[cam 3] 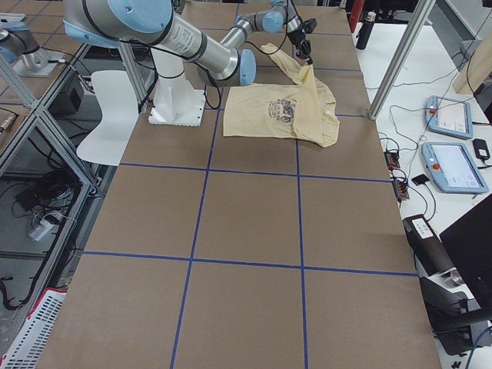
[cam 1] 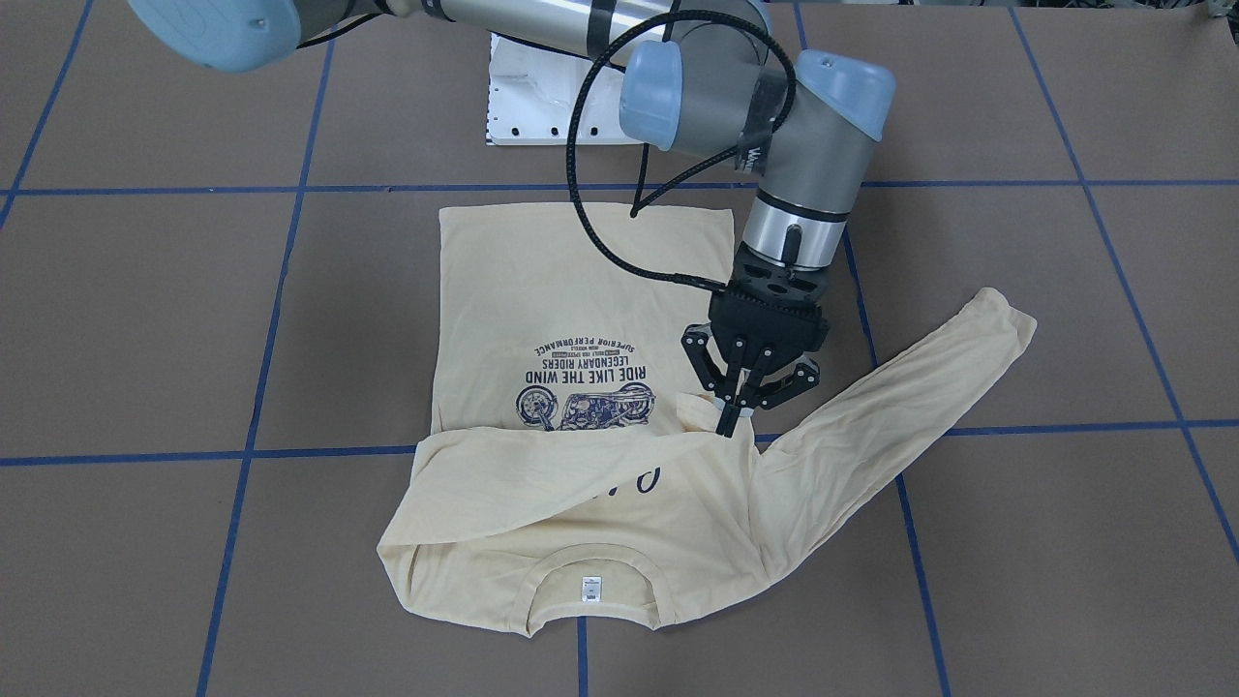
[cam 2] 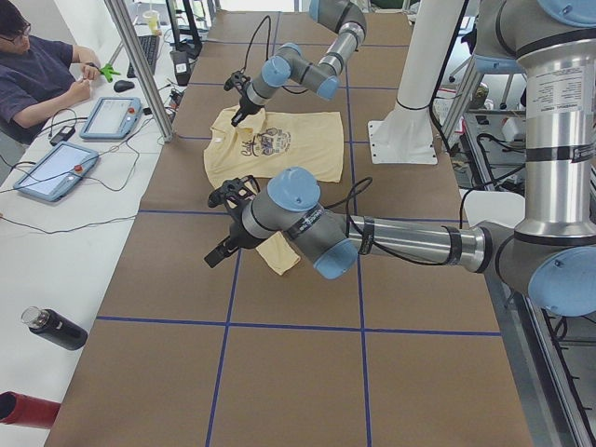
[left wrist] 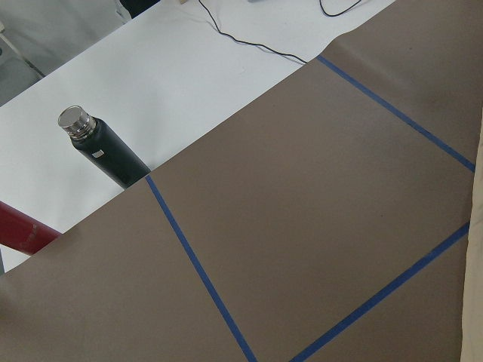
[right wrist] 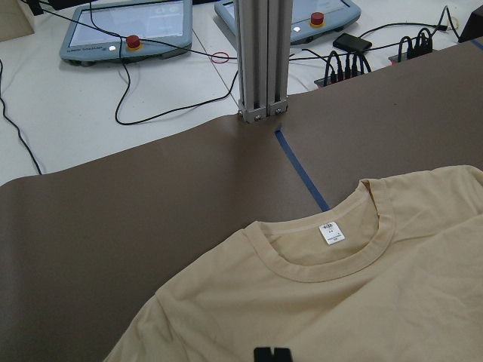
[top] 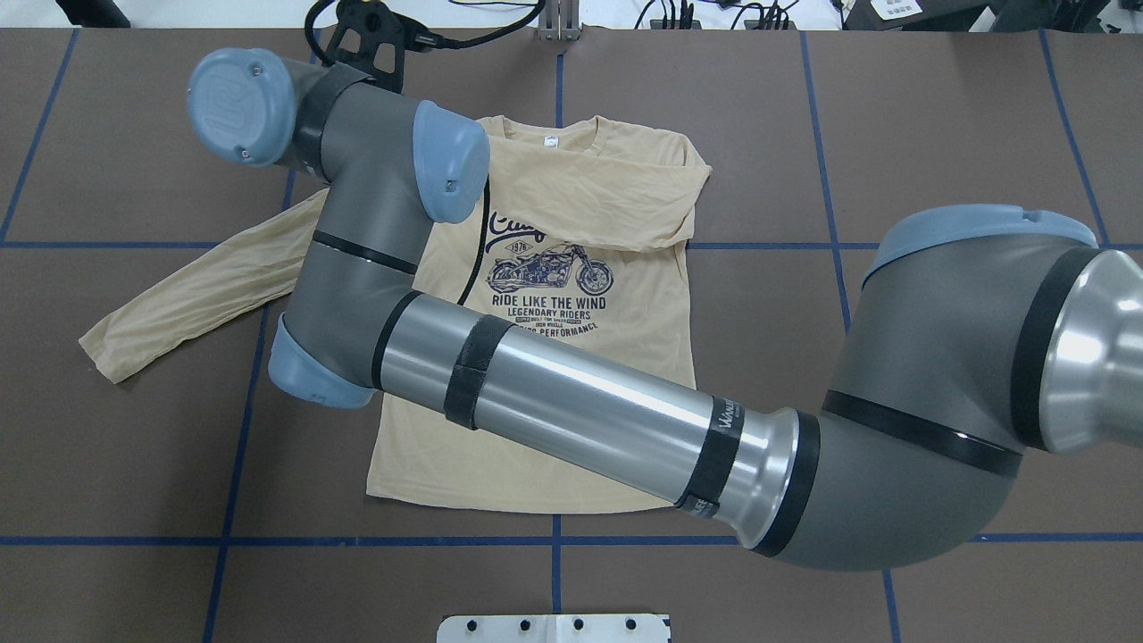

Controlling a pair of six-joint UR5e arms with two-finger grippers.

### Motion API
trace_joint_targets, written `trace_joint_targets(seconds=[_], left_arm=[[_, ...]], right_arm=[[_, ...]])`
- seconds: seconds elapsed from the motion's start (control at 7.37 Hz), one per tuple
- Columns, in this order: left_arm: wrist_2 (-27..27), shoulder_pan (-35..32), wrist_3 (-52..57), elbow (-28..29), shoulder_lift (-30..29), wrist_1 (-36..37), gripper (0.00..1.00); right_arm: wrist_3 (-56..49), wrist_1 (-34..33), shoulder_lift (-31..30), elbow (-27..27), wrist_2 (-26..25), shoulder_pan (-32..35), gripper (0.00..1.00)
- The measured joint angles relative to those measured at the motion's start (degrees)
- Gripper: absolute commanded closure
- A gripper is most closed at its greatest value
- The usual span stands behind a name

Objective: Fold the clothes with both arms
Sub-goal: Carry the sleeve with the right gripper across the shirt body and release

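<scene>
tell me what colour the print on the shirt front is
Navy blue print on the pale cream-yellow T-shirt; it shows best in the overhead exterior view.

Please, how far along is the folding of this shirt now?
Done: one sleeve lies folded across the shirt. In hand: the right gripper, jaws together, is at that sleeve's cuff; whether it pinches cloth, I cannot tell. To do: the other sleeve lies spread out, the rest lies flat, and the left gripper hangs beside that sleeve.
</scene>
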Motion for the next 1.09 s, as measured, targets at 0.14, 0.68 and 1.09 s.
trace_joint_targets(seconds=[0.14, 0.68, 1.09], left_arm=[[0.0, 0.0, 0.0, 0.0, -0.02, 0.01, 0.0], [0.0, 0.0, 0.06, 0.01, -0.01, 0.01, 0.0], [-0.4, 0.42, 0.06, 0.08, 0.44, 0.1, 0.0]], right_arm=[[0.81, 0.23, 2.24, -2.12, -0.11, -0.4, 0.26], [1.53, 0.3, 8.29, -3.95, 2.72, -0.39, 0.02], [-3.27, -6.17, 4.23, 5.77, 10.72, 2.41, 0.01]])
